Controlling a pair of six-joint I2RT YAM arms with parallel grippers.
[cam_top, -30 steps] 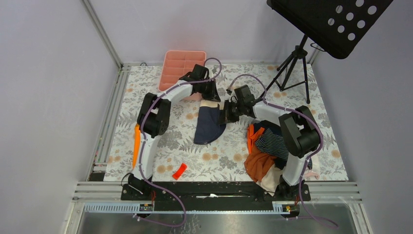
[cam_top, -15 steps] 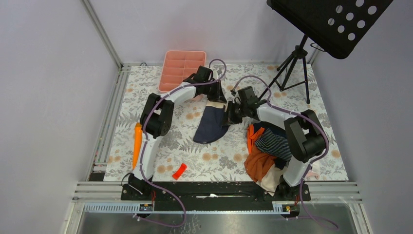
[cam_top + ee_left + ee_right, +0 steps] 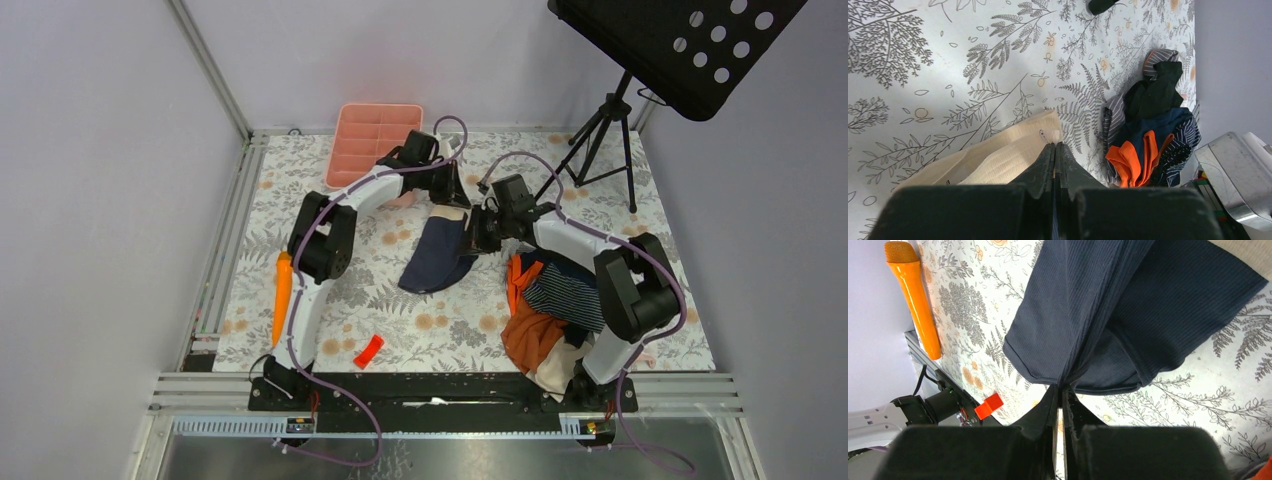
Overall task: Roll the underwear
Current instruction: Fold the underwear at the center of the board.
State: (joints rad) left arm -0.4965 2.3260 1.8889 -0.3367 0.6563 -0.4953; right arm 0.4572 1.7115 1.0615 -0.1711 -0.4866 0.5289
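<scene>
The plain navy underwear point(image 3: 436, 256) with a tan waistband point(image 3: 998, 157) hangs stretched between both grippers above the floral mat. My left gripper point(image 3: 450, 197) is shut on the tan waistband's corner; its tips point(image 3: 1054, 146) pinch the cloth. My right gripper point(image 3: 474, 236) is shut on a bunched fold of the navy cloth point(image 3: 1108, 310), with its tips point(image 3: 1062, 388) closed on it. The striped navy underwear point(image 3: 562, 292) lies in the clothes pile at the right, and shows in the left wrist view point(image 3: 1188, 137).
A pile of clothes with an orange garment point(image 3: 530, 335) lies at the front right. A pink divided tray point(image 3: 372, 135) stands at the back. An orange microphone point(image 3: 282, 296) lies at the left, a small red block point(image 3: 368, 350) near the front. A music stand's tripod point(image 3: 600, 135) stands back right.
Both grippers have risen a little with the navy underwear held between them. The cloth's lower end has trailed along the mat.
</scene>
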